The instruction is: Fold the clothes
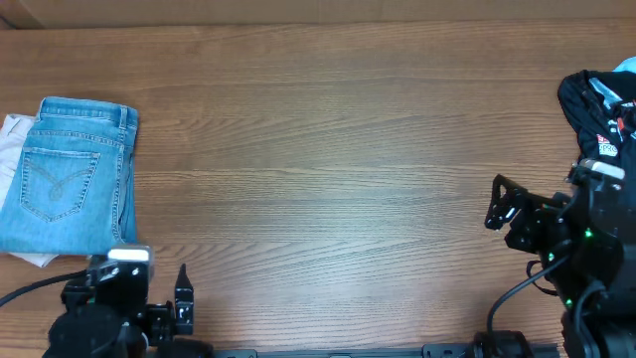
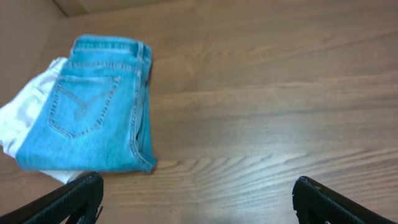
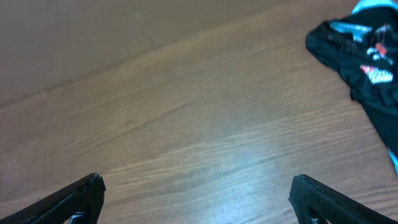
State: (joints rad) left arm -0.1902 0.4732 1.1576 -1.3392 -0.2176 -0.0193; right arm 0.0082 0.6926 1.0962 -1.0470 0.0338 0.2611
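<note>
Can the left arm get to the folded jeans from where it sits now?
Probably yes. The jeans lie ahead and slightly left of its open fingers, with only bare table between.

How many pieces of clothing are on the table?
4: folded jeans at left edge, white garment under them, black printed garment far right, light-blue one under it; others could lie off-frame.

table (image 1: 328, 149): wood-grain top, smooth, soft sheen where the light hits. jeans (image 1: 70, 189): light-blue denim, matt, woven texture, faded patches, pale stitching on the pocket. cream-white cloth (image 2: 28, 109): matt, soft-looking. black garment (image 3: 367, 68): thin dark fabric, slight sheen, white and red print. left gripper (image 2: 198, 200), right gripper (image 3: 196, 200): fingers matt black, look like plastic.
</note>
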